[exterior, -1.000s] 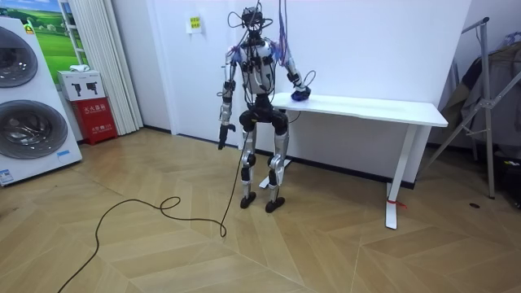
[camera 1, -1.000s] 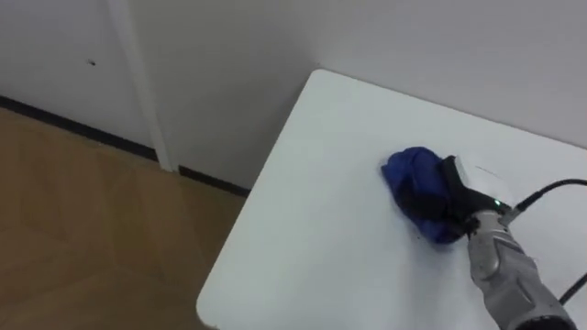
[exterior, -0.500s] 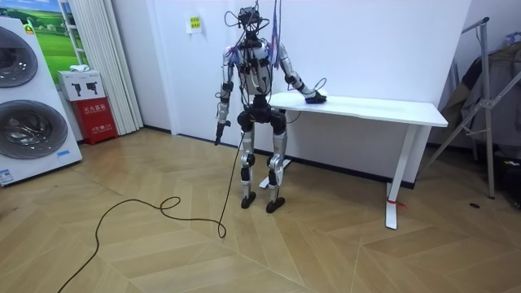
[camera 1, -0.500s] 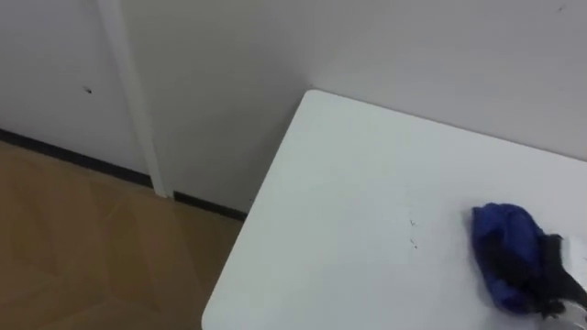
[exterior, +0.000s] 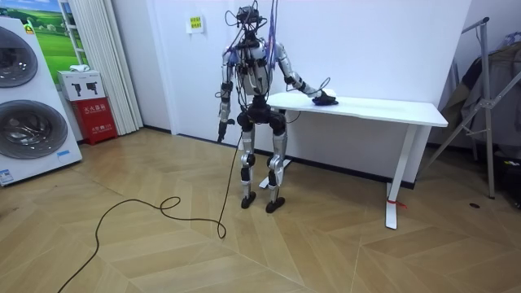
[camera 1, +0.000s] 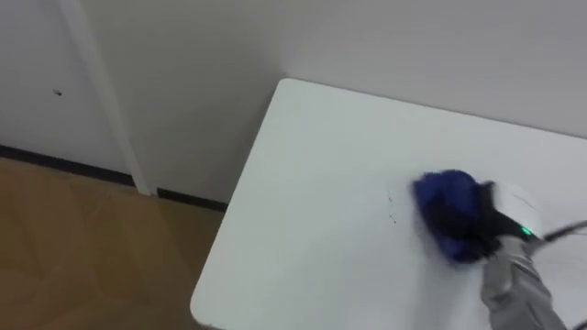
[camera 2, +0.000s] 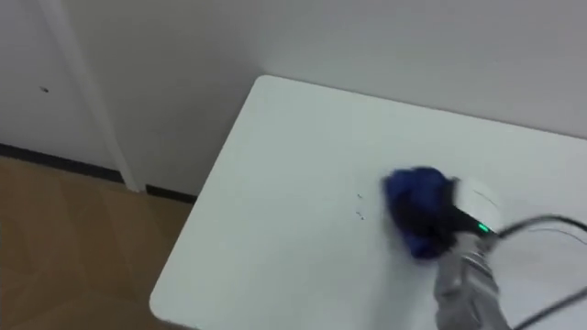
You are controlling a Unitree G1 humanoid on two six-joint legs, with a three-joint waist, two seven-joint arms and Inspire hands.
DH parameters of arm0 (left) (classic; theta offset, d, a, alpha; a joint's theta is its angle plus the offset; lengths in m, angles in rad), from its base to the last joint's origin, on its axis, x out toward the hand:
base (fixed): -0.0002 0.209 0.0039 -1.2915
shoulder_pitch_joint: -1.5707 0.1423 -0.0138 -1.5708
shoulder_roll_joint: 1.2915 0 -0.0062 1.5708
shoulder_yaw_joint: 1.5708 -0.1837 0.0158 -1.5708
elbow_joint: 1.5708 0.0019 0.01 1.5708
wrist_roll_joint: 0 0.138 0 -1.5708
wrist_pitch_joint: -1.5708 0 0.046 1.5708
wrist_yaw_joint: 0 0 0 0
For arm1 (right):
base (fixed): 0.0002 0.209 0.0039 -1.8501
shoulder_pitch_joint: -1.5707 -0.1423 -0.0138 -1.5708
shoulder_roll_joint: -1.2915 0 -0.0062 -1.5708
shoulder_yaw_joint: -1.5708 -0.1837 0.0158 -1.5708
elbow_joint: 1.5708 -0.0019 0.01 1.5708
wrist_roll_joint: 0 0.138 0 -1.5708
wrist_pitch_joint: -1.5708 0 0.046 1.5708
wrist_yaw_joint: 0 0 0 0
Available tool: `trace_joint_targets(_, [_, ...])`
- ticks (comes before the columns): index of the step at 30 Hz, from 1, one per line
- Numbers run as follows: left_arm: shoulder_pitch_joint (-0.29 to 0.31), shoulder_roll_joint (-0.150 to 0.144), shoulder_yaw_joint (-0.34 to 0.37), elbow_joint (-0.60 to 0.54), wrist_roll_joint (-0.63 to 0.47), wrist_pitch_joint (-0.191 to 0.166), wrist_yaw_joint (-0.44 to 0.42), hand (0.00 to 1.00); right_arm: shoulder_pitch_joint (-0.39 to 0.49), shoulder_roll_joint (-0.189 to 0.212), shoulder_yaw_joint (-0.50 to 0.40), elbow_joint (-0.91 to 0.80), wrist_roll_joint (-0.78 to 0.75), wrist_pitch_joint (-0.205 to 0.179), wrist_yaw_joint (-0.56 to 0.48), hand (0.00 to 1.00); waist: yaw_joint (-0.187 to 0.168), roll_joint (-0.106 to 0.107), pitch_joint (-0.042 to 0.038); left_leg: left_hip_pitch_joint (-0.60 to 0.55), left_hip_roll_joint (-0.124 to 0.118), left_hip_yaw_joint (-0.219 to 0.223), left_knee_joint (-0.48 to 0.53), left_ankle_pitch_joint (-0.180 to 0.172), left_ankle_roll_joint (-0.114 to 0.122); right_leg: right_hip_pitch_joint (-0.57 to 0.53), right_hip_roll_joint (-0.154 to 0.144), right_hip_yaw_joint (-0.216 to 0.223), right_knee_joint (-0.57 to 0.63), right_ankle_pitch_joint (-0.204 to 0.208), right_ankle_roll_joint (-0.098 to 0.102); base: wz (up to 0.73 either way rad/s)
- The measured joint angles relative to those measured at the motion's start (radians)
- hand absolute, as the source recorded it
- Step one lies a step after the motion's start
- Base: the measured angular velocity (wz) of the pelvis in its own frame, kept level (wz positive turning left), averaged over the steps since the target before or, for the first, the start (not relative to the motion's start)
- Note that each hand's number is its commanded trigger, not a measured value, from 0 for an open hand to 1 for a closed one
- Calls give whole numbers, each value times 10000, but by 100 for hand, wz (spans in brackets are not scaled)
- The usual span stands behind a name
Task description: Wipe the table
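Table: the white table (camera 1: pixel 312 183) fills the centre and right of the left eye view. Its corner is at upper centre, against the wall (camera 1: pixel 183 64), and the wooden floor (camera 1: pixel 83 247) is at lower left.
Cloth: the blue cloth (camera 1: pixel 443 213) lies bunched on the table, right of centre, just to the right of two small dark specks (camera 1: pixel 393 218).
Right hand: the right hand (camera 1: pixel 484 229) comes in from the lower right and lies on the cloth's right side. It is blurred, but it grips the cloth.
Left hand: the left hand (exterior: pixel 220 126) hangs by the robot's side at the room view's left, apart from the table. It is open.
Robot: it stands at the table's end on the room view's left, right arm stretched over the top.
Change over half a second: the cloth sat at lower right with the hand cut off by the frame's edge, and a wide bare strip lay between cloth and specks. Now the cloth is close beside them.
Change over one second: in the room view the hand was near the table's left end. Now it is farther along, toward the room view's right.
Camera: the table's corner sits farther left and higher than half a second ago, which is the view's own shift.
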Motion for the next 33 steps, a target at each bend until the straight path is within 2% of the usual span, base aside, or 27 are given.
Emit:
trace_joint_targets(1, [2, -25, -35, -20, -4, 16, 1, 0, -371, 131, 363, -47, -109, -86, 281, 100, 284, -12, 11, -23, -12, -116, -7, 23, -32, -51, 10, -99, -70, 1, -2, 35])
trace_joint_targets(3, [191, -52, -144, -4, -9, 67, 2, 0, -698, 186, 568, 120, -95, -302, 557, 100, 458, -27, 0, -102, -9, -292, 14, 77, -25, -12, -20, -355, -152, 0, -1, 46])
trace_joint_targets(5, [680, -95, -206, -77, -11, 99, 2, 0, -606, 178, 387, 264, 90, -474, 636, 100, 317, -116, -41, -222, -50, -648, 20, 102, -4, 31, -67, -504, -195, -4, 5, 48])
trace_joint_targets(6, [837, -103, -205, -76, -10, 134, 2, 0, -449, 174, 245, 282, 229, -595, 578, 100, 262, -93, -26, -207, -67, -676, 24, 107, 4, 111, -77, -506, -268, -5, 8, 33])
trace_joint_targets(8, [1215, -107, -86, -76, -6, 225, -4, 0, 156, 168, -217, 796, 774, -1316, -85, 100, -26, -100, -30, -43, -168, -672, 38, 107, 5, 424, -158, -530, -469, -41, 67, 26])
trace_joint_targets(9, [1219, -110, 17, -75, 4, 217, -7, 0, 329, 163, -403, 867, 871, -1487, -246, 100, -117, -100, -31, -13, -190, -660, 36, 107, 5, 479, -187, -536, -477, -59, 97, 39])
trace_joint_targets(11, [1238, -129, 628, -52, 61, 32, 30, 0, 1118, 173, -1535, 1255, 1376, -2113, -902, 100, -614, -118, -62, 90, -279, -472, -8, 108, 6, 667, -359, -456, -458, -146, 237, 35])
trace_joint_targets(12, [1251, -118, 735, -56, 113, -23, 59, 0, 1253, 172, -1840, 1426, 1512, -2242, -1109, 100, -720, -126, -66, 157, -283, -350, -25, 108, 7, 722, -357, -440, -453, -153, 248, 5])
trace_joint_targets(13, [1286, -89, 1060, -68, 219, -81, 84, 0, 1507, 108, -2443, 1841, 1771, -2354, -1431, 100, -922, -180, -162, 198, -294, -130, -23, 105, 11, 753, -359, -414, -433, -159, 259, -15])
trace_joint_targets(14, [1247, -29, 1354, -74, 230, -124, 114, 0, 1762, -71, -3021, 2392, 2160, -2412, -1754, 100, -1079, -259, -252, 233, -295, 4, -19, 95, 27, 768, -385, -351, -428, -158, 260, -14])
trace_joint_targets(15, [1221, 5, 1478, -78, 244, -165, 115, 0, 1891, -153, -3393, 2669, 2286, -2423, -1874, 100, -1197, -288, -274, 259, -294, 7, -14, 82, 46, 804, -418, -349, -425, -157, 262, 0])
trace_joint_targets(16, [1177, 55, 1637, -83, 271, -178, 114, 0, 2121, -356, -4138, 3239, 2492, -2426, -2102, 100, -1471, -316, -312, 305, -292, 33, -11, 33, 123, 864, -438, -367, -368, -181, 299, 0])
trace_joint_targets(17, [1107, 92, 1702, -94, 269, -193, 112, 0, 2377, -623, -4725, 3715, 2720, -2422, -2262, 100, -1589, -281, -330, 322, -256, 112, 10, -80, 263, 835, -438, -362, -181, -256, 410, -6])
trace_joint_targets(19, [1024, 155, 1702, -167, 268, -293, 99, 0, 2836, -1036, -5209, 4246, 3363, -2383, -2382, 100, -1660, -230, -357, 297, -171, 217, 282, -377, 317, 784, -403, -430, 167, -393, 462, -24])
trace_joint_targets(21, [906, 206, 1672, -245, 269, -334, 110, 0, 3137, -1224, -5290, 4458, 3810, -2277, -2406, 100, -1736, -181, -355, 201, 10, 395, 777, -661, 335, 566, -506, -512, 876, -552, 482, -26])
trace_joint_targets(22, [764, 251, 1576, -227, 263, -372, 118, 0, 3142, -1173, -5295, 4394, 3923, -2077, -2439, 100, -1760, -127, -338, 90, 177, 476, 1197, -841, 329, 311, -539, -502, 1527, -672, 545, -31])
trace_joint_targets(23, [587, 340, 1434, -144, 229, -398, 119, 0, 3079, -1089, -5273, 4188, 3926, -1760, -2536, 100, -1698, -62, -316, -126, 430, 656, 1659, -1005, 295, -111, -711, -611, 2578, -877, 530, -34])
trace_joint_targets(24, [439, 394, 1276, -32, 203, -464, 119, 0, 2990, -1022, -5257, 4120, 3900, -1588, -2583, 100, -1588, 18, -310, -211, 559, 708, 1888, -1128, 257, -287, -899, -646, 3107, -1020, 529, -47])
trace_joint_targets(25, [193, 497, 939, 173, 177, -642, 127, 0, 2751, -804, -5116, 3864, 3872, -1046, -2705, 100, -1264, 200, -323, -370, 861, 875, 2295, -1303, 161, -495, -1375, -666, 3821, -1168, 559, -66])
trace_joint_targets(26, [-77, 604, 568, 416, 148, -793, 136, 0, 2389, -521, -4800, 3521, 3752, -479, -2812, 100, -915, 342, -297, -570, 1182, 1019, 2615, -1426, 23, -640, -1867, -477, 4089, -1173, 578, -75])
trace_joint_targets(27, [-234, 673, 460, 535, 127, -824, 136, 0, 2115, -378, -4577, 3342, 3662, -243, -2824, 100, -754, 392, -279, -717, 1311, 1038, 2788, -1474, -63, -718, -2114, -387, 4073, -1159, 625, -87])
trace_joint_targets(28, [-537, 834, 230, 872, 116, -889, 85, 0, 1530, -100, -3845, 2926, 3523, 174, -2791, 100, -418, 444, -244, -1040, 1587, 1040, 3087, -1545, -221, -847, -2475, -129, 3740, -1089, 766, -83])
trace_joint_targets(29, [-823, 972, 158, 1242, 115, -978, 53, 0, 901, 246, -2983, 2567, 3079, 276, -2569, 100, -130, 452, -225, -1439, 1917, 1103, 3368, -1549, -433, -959, -2737, 41, 3228, -1011, 888, -74])
trace_joint_targets(30, [-974, 1019, 141, 1336, 109, -988, 28, 0, 566, 368, -2538, 2376, 2811, 276, -2405, 100, 0, 444, -220, -1616, 2066, 1100, 3498, -1535, -539, -987, -2804, 37, 2920, -935, 989, -46])
trace_joint_targets(31, [-1195, 1103, 44, 1357, -13, -1025, -18, 0, -171, 475, -1675, 2054, 2449, 194, -1947, 100, 215, 423, -135, -1981, 2332, 1053, 3667, -1448, -779, -960, -3002, 12, 2263, -691, 1115, -11])
trace_joint_targets(32, [-1404, 1166, -74, 1258, -55, -1050, -36, 0, -854, 476, -1141, 1978, 2198, -224, -1483, 100, 330, 321, 8, -2293, 2492, 885, 3681, -1293, -1051, -885, -3172, -29, 1709, -352, 1131, 11])
trace_joint_targets(33, [-1472, 1211, -149, 1207, -95, -1054, -49, 0, -1051, 469, -993, 2000, 2124, -434, -1323, 100, 390, 289, 35, -2488, 2548, 713, 3681, -1187, -1198, -876, -3189, -106, 1503, -156, 1112, 55])
